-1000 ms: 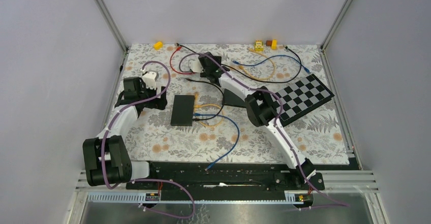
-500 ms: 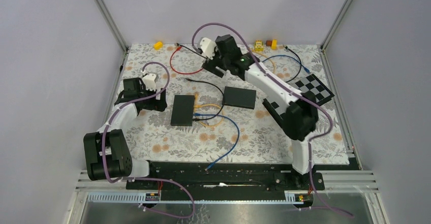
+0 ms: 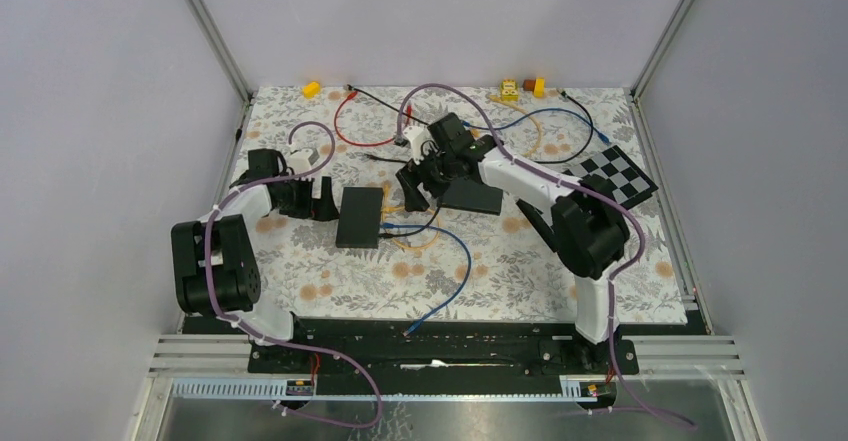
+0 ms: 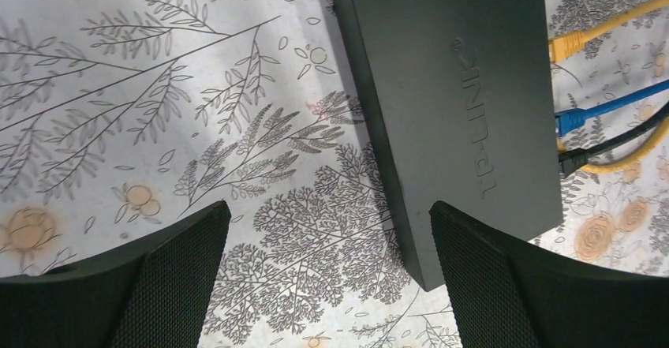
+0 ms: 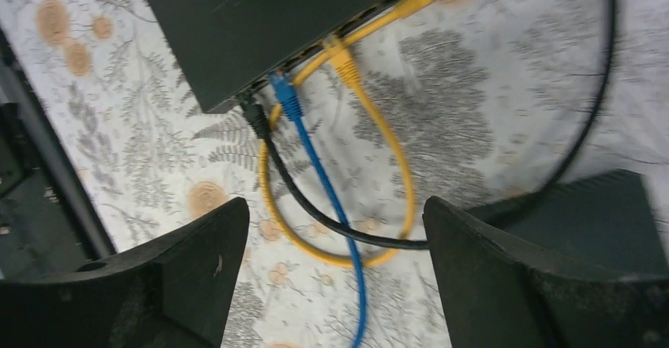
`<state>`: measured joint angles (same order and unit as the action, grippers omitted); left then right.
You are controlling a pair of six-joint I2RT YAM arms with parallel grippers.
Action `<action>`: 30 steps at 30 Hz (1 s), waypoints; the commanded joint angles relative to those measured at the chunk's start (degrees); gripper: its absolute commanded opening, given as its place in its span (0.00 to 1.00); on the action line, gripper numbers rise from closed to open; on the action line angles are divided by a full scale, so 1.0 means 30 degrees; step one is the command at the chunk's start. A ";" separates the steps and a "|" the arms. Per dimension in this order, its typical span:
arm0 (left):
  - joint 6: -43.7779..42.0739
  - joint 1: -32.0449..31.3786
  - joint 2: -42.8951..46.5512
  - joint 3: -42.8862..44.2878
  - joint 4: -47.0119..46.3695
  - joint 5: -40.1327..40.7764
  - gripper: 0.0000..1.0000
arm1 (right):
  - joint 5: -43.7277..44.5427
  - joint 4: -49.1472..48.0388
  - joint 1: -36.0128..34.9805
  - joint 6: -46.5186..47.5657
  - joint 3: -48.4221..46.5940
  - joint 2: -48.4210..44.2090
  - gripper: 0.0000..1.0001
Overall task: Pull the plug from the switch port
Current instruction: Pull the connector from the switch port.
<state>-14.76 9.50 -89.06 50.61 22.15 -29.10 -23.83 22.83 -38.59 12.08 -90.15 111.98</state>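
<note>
Several plugs, including a yellow plug (image 5: pixel 343 58), blue plug (image 5: pixel 284 95) and black plug (image 5: pixel 254 117), sit in the switch (image 3: pixel 360 217) near the middle of the counter (image 3: pixel 620 261), ports facing its right edge. Both end effectors are spread: brace the switch with the left end effector (image 4: pixel 327 285), pinch one plug body with the right end effector (image 5: pixel 339 269), pull straight out.

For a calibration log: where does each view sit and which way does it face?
Top external: above, behind the robot, looking down on the floral table; left arm, right arm show.
Left wrist: down onto the flat black network switch; left pincer shows.
Right wrist: faces its port side; right pincer shows.
Wrists share: switch, blue plug.
</note>
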 commanded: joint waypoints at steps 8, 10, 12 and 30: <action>0.0819 0.0083 -0.1830 0.2001 -0.0095 -0.3221 0.98 | -0.5455 -0.0959 0.0070 -0.3792 -0.2951 0.4628 0.69; 0.0982 0.0085 -0.2084 0.1969 -0.0322 -0.3579 0.96 | -0.5671 -0.0959 0.0074 -0.3903 -0.3525 0.5163 0.66; 0.1080 0.0043 -0.2307 0.1953 -0.0444 -0.3874 0.94 | -0.5546 -0.0916 0.0088 -0.3728 -0.4052 0.5501 0.66; 0.1484 -0.0757 -0.3737 0.1490 -0.1183 -0.4457 0.83 | -0.5947 0.2305 0.0887 -0.1544 -0.9017 0.9149 0.65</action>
<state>-10.44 8.29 -99.20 54.85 19.22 -40.91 -38.76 25.43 -37.06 5.43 -113.82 135.90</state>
